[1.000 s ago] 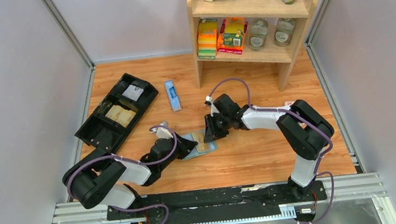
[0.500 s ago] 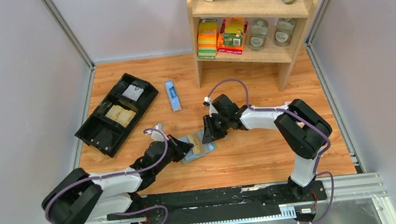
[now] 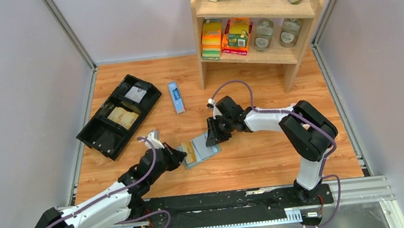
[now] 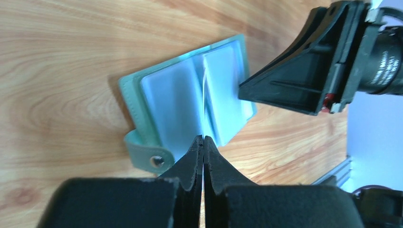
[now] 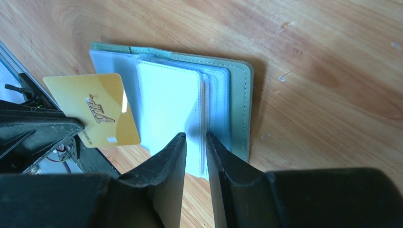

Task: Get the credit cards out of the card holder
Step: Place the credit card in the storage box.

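Withdrawal: left jaws, clamped on the thin golden plastic card (image 5: 92, 107), should pull straight outward while narrow-gapped right jaws pin the sage-green bifold card holder (image 5: 240, 95).

We stretch our left arm low toward the middle, left gripper (image 3: 179, 154) pinched on a credit card (image 5: 92, 109), our right gripper (image 3: 209, 139) pointing down, jaws narrowly apart.

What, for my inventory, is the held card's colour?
The card is golden yellow; clearest in right wrist view.
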